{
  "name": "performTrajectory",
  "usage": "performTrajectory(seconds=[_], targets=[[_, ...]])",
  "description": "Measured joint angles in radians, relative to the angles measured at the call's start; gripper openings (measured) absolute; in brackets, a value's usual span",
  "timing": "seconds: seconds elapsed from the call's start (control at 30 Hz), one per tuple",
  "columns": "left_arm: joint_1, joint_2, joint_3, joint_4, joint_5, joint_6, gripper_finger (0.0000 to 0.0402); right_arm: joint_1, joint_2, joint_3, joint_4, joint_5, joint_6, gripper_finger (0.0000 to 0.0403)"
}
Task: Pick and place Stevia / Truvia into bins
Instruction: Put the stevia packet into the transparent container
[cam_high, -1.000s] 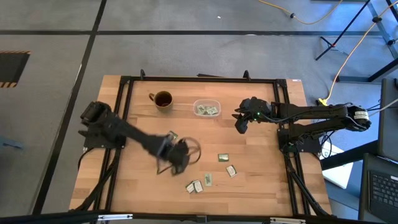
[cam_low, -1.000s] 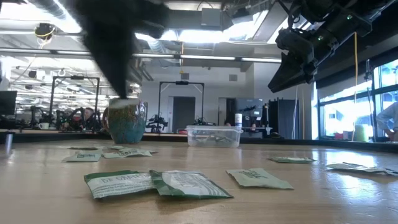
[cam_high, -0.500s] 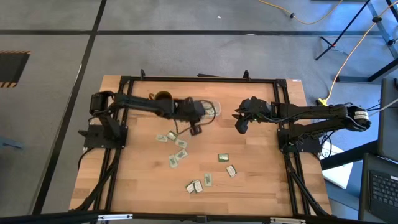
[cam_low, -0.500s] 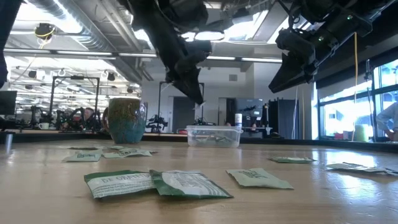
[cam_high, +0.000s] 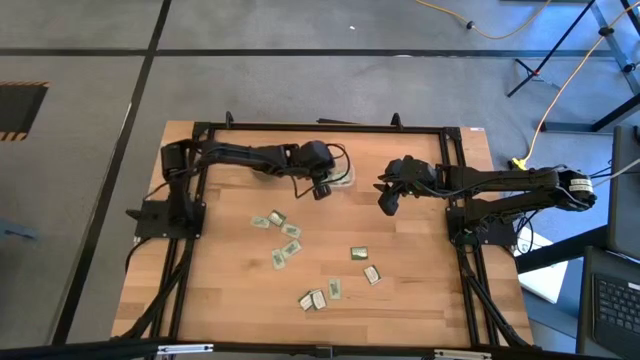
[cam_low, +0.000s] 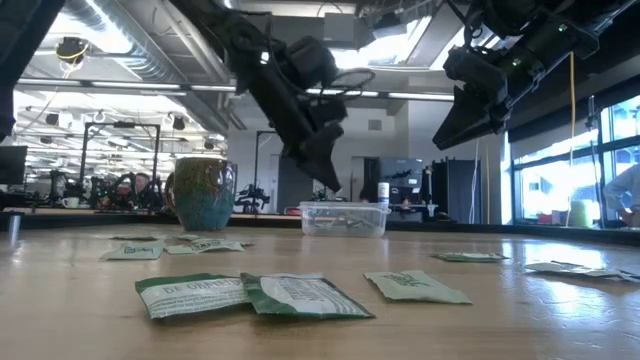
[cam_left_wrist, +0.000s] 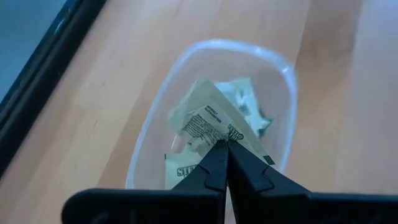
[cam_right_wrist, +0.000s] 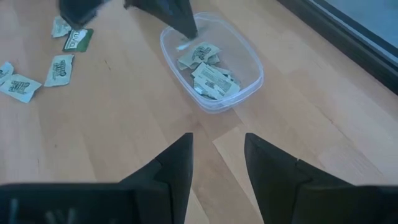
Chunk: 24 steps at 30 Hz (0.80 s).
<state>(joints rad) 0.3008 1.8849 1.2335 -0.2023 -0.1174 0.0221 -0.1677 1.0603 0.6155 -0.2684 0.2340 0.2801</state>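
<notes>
A wooden table (cam_high: 230, 260) seen from above carries two dark robot arms, a clear plastic bin (cam_high: 343, 173), a brown mug and scattered green-and-white sweetener sachets.

The left gripper (cam_high: 321, 190) reaches in from the 9 o'clock side and hangs over the bin, which sits toward 12 o'clock on the table. In the left wrist view its fingers (cam_left_wrist: 214, 163) are pressed together, holding nothing, directly above the bin's open mouth. Several sachets lie inside the bin beneath it. In the low view the same gripper (cam_low: 328, 180) is tilted, with its tip above the bin (cam_low: 343, 219) and not touching it.

The right gripper (cam_high: 385, 203) waits near 2 o'clock, just beside the bin and raised off the table. Its fingers (cam_right_wrist: 177, 165) stand partly open with nothing between them, and the bin (cam_right_wrist: 249, 62) shows beyond them.

Loose sachets remain on the bare wood. Five lie near the table's centre (cam_high: 278, 220), one dark green sachet (cam_high: 358, 254) and a paler one lie toward 4 o'clock, and a cluster (cam_high: 313, 299) sits near 6 o'clock.

The mug (cam_low: 203, 193) stands upright toward 11 o'clock, beside the bin but apart from it; from above the left arm mostly covers it.
</notes>
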Motion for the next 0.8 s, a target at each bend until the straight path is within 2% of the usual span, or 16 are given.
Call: performTrajectory(seconds=[0.23, 0.6, 0.67, 0.8], targets=[[0.003, 0.02, 0.0, -0.011, 0.0, 0.016, 0.0005, 0.0, 0.0, 0.0, -0.001, 0.0, 0.0, 0.0147], [-0.007, -0.03, 0.0, -0.062, -0.069, 0.036, 0.0061, 0.0, 0.0, 0.0, -0.013, 0.0, 0.003, 0.0147], [-0.012, -0.059, 0.0, -0.101, -0.057, 0.044, 0.0065, 0.0, 0.0, 0.0, -0.024, 0.0, 0.003, 0.0147], [-0.055, -0.138, 0.0, -0.25, 0.031, 0.114, 0.0062, 0.0, 0.0, 0.0, -0.055, 0.0, 0.003, 0.0147]])
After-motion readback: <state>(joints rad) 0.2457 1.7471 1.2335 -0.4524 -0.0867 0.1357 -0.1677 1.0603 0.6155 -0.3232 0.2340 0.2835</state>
